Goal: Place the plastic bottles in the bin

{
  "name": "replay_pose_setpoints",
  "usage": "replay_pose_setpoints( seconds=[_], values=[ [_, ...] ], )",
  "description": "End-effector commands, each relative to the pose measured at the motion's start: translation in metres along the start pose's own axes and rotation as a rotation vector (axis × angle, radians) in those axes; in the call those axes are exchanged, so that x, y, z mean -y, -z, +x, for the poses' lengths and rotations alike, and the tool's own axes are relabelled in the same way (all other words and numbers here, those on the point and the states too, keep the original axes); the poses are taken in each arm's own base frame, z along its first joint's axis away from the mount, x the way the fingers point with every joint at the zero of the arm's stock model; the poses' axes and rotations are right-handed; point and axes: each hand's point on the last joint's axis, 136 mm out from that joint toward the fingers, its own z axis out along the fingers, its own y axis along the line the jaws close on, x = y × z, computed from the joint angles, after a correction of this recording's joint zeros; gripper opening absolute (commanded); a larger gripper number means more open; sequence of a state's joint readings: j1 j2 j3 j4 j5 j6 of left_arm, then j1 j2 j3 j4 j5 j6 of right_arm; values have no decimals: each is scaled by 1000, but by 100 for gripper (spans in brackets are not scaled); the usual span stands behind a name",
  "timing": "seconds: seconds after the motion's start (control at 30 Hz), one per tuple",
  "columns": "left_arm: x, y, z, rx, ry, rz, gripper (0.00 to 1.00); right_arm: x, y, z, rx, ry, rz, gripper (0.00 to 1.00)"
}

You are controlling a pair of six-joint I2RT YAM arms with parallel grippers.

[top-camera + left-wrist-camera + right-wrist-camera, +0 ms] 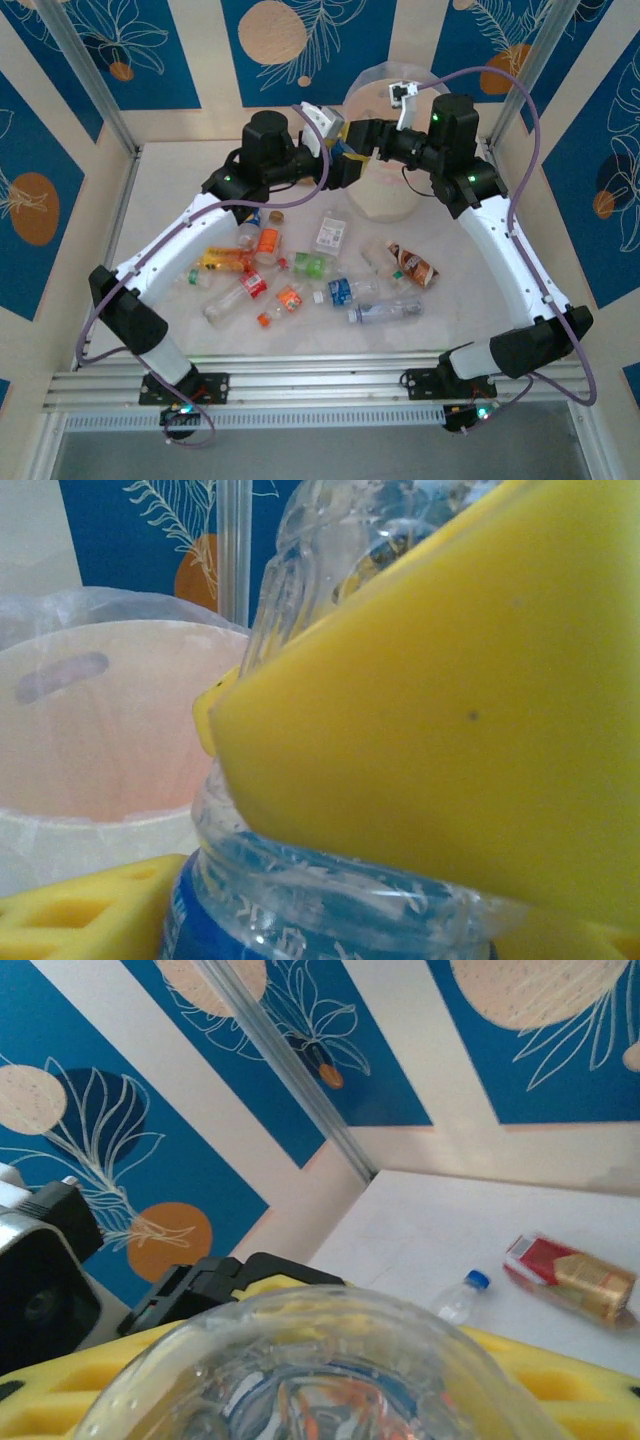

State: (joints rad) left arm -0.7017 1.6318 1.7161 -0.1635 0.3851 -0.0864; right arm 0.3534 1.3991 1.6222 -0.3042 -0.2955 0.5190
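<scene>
- blue-label bottle is held aloft at the bin's 9 o'clock side.
- right gripper's jaws are clenched on it; left gripper's hold cannot be told.
- judged light, thin, slippery, easily crushed; best taken mid-body.

Enclosure: blue-and-cream wall panels printed with leaf motifs and orange discs; aluminium corner posts; white tabletop.

Each arm has white links, black joint housings, green lights and a purple cable; left gripper and right gripper carry yellow fingers.
</scene>
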Motion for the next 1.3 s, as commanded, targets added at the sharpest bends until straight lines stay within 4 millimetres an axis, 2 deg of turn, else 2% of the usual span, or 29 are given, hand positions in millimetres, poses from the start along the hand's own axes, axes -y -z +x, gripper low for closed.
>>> replay_pose_setpoints(
  seconds=[0.0, 0.13, 0.3, 0.37, 0.53, 0.67, 0.83, 1.0, 1.13, 1.27],
  values=[
    [7, 13, -25, 60, -47, -20, 99, -2, 7, -18, 54, 60, 41, 50],
    [-4, 35, -30, 89, -58, -137, 99, 5, 17, -37, 112, 136, 142, 48],
    [-28, 85, -30, 135, -49, -367, 100, 28, 35, -72, 212, 258, 376, 48],
    [-41, 109, -23, 144, -31, -482, 99, 42, 38, -82, 233, 298, 477, 47],
    [-83, 173, 0, 141, 98, -799, 99, 70, 27, -103, 260, 400, 668, 44],
    [-101, 205, 21, 97, 162, -900, 99, 92, 6, -111, 246, 452, 782, 43],
    [-119, 227, 56, 2, 232, -996, 99, 120, -29, -102, 191, 491, 860, 42],
    [-130, 237, 84, -56, 290, -1031, 100, 121, -54, -99, 177, 609, 916, 43],
    [-133, 240, 95, -68, 314, -1035, 99, 117, -59, -91, 160, 627, 951, 43],
    [-135, 242, 101, -75, 325, -1037, 100, 129, -62, -66, 118, 580, 989, 43]
  ],
)
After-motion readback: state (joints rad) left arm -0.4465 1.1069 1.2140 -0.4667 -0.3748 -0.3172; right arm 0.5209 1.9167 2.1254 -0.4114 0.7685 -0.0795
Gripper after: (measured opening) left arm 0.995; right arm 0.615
